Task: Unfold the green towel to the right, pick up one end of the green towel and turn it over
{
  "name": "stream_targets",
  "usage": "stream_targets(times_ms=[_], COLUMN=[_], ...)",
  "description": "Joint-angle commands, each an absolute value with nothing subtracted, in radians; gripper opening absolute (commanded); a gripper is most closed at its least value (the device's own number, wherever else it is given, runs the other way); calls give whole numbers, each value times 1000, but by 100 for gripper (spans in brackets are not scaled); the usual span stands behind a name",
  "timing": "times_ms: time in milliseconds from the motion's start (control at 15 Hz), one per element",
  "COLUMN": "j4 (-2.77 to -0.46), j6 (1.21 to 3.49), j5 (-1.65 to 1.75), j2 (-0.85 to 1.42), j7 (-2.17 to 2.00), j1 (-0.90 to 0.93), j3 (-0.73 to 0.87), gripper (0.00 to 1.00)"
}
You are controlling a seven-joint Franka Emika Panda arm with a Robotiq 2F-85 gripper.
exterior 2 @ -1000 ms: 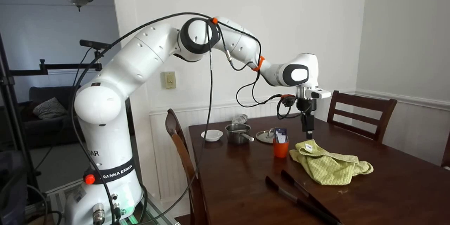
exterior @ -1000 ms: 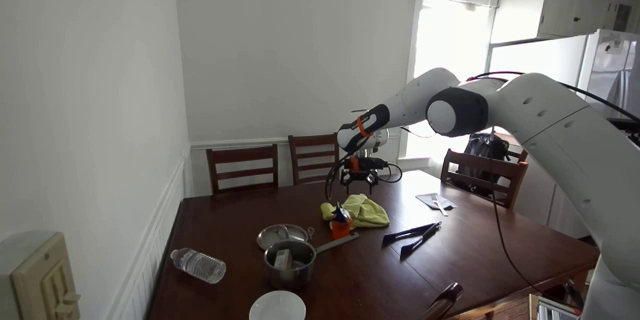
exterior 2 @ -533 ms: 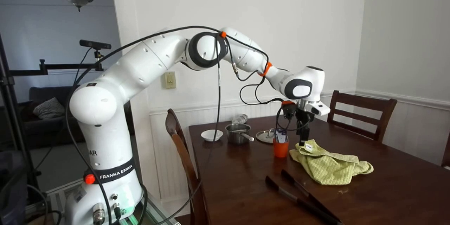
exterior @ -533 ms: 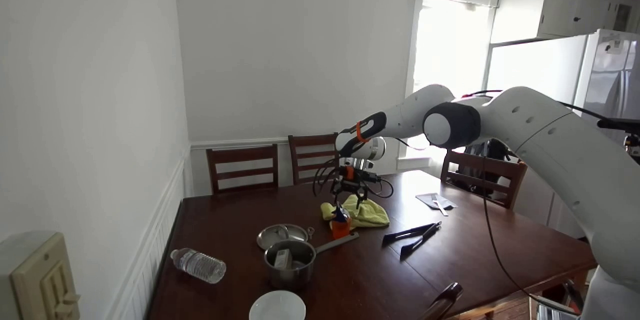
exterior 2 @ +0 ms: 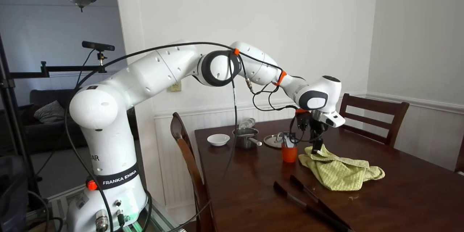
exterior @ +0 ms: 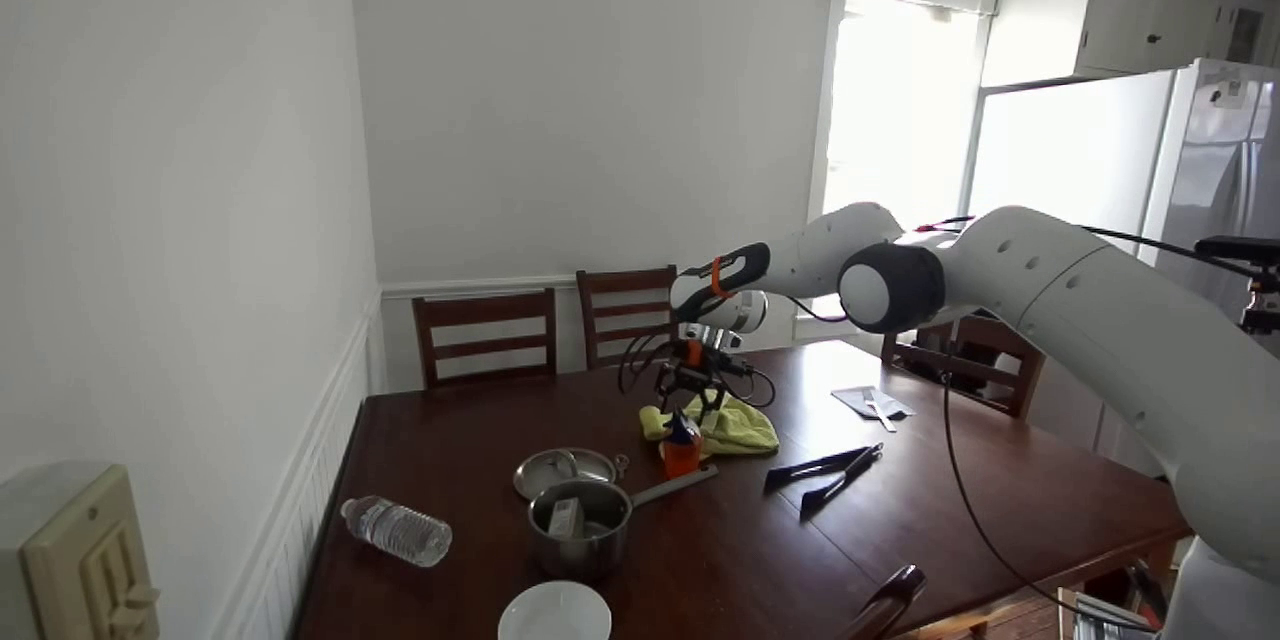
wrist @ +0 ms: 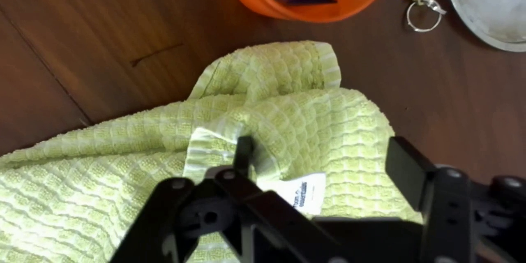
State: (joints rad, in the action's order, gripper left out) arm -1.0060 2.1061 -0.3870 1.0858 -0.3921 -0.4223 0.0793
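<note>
Towel (wrist: 148, 164) looks light, limp (bumpy, likely grippy); I'd pinch by label (wrist: 309, 194), wrist-view lower centre; claw (wrist: 322, 154) spread, not gripping.

Arm (exterior 2: 170, 67) in an exterior view: white, smooth, rounded, with small round dimples (exterior 2: 147, 89). Ring (exterior 2: 206, 69): black, framing a white disc (exterior 2: 220, 68). Wrist (exterior 2: 328, 88): white, its white oval (exterior 2: 316, 102) set in a black surround (exterior 2: 302, 100). Cable (exterior 2: 201, 42): black, slender, looped. Straps (exterior 2: 281, 78): orange. Base (exterior 2: 132, 199): white. Band (exterior 2: 115, 179): black, lettered FRANKA EMIKA in white; between ten and eleven o'clock from it we read AR (exterior 2: 95, 158) in black. Button (exterior 2: 92, 185): red, near the band's nine o'clock. Connectors (exterior 2: 102, 222): silver, at the base's six o'clock. Gripper (wrist: 320, 158) in the wrist view: mostly black, blocky fingers (wrist: 407, 172). Screws (wrist: 453, 173): we note several, round, grey, pale against the black.
</note>
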Motion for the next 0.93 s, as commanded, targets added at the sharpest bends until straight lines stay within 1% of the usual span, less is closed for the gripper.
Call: stream_targets(times_ms=[0,67,200,467,733,800,867], j4=[-890,-882,-857,-808,-817,-815,-814], j6=[2039,2009,1953,1893,1905,1910,1915], j5=[-382,-372,-369,-370,-386,-391,-390], j2=[1148,1147,1145,1162,1177,1184,1192], j7=[-389,-374,-337,-294,-298,-306,-308], j1=[-446,-453,-474,-498,-483,-480,-476], j3=[76,80,75,73,71,66,65], gripper=[79,89,100,100,100,96,86])
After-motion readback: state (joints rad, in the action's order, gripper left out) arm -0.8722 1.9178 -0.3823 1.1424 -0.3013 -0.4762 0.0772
